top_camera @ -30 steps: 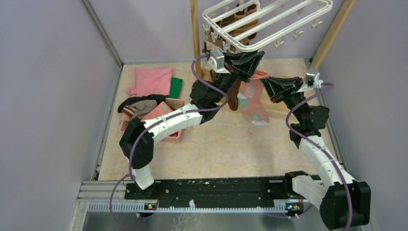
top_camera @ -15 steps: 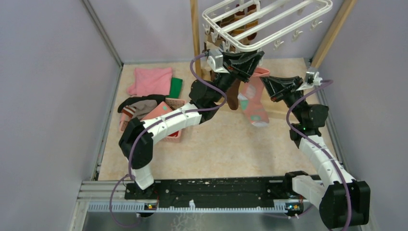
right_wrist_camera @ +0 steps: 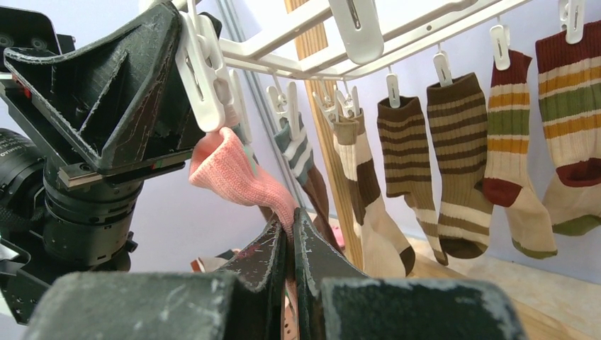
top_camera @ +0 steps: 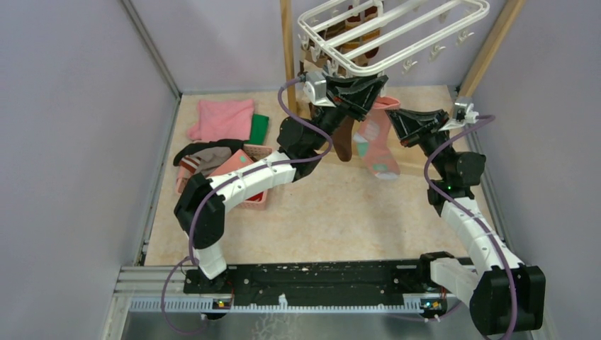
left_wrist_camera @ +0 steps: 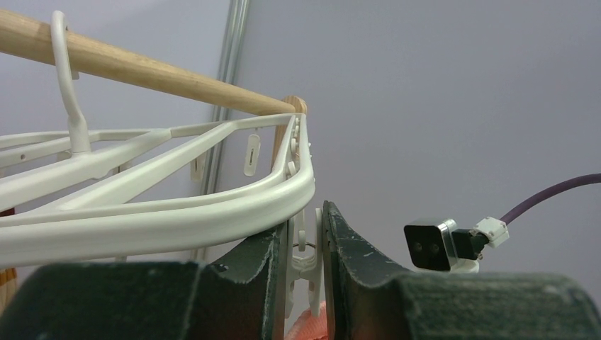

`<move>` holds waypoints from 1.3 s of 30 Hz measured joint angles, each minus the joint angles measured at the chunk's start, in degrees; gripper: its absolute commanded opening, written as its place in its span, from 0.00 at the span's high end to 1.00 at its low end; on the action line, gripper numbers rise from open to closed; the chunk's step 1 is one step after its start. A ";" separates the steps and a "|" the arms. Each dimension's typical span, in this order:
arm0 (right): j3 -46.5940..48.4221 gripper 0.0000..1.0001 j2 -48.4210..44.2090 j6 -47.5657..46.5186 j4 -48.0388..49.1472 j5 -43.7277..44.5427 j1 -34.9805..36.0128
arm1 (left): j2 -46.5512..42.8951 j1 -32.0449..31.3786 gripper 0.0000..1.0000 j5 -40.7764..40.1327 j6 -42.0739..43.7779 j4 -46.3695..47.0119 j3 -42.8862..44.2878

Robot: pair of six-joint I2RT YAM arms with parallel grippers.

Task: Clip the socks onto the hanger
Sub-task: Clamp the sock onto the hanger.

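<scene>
The white hanger [top_camera: 425, 20] hangs from a wooden frame. My left gripper [top_camera: 370, 86] reaches up under its near rim [left_wrist_camera: 177, 212] and is shut on a small white clip [left_wrist_camera: 306, 265], squeezing its upper arms. My right gripper [right_wrist_camera: 289, 225] is shut on the cuff of a pink sock [right_wrist_camera: 237, 170] with teal patches [top_camera: 375, 145], holding it up so its edge sits at the lower mouth of that clip [right_wrist_camera: 202, 78]. Several striped socks [right_wrist_camera: 453, 163] and a dark brown sock [top_camera: 344, 142] hang clipped along the hanger.
A pink basket [top_camera: 254, 190] with more socks [top_camera: 205, 157] lies at the left, beside a folded pink cloth [top_camera: 223, 119] and a green cloth [top_camera: 259, 127]. Wooden posts [top_camera: 287, 49] [top_camera: 489, 53] flank the hanger. Walls stand close on both sides.
The right gripper has shifted a little at about the same height, holding the pink sock's cuff up to the clip. The left gripper has kept its grip on the clip.
</scene>
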 measured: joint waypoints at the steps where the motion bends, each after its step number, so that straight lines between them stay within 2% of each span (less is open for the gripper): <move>1: 0.00 1.00 0.00 0.11 0.02 0.04 -0.02 | 0.00 0.02 0.86 0.07 -0.09 0.02 0.00; 39: 1.40 1.00 1.16 8.26 3.02 -2.97 -0.63 | 0.00 1.97 0.88 6.36 -0.44 3.91 -0.28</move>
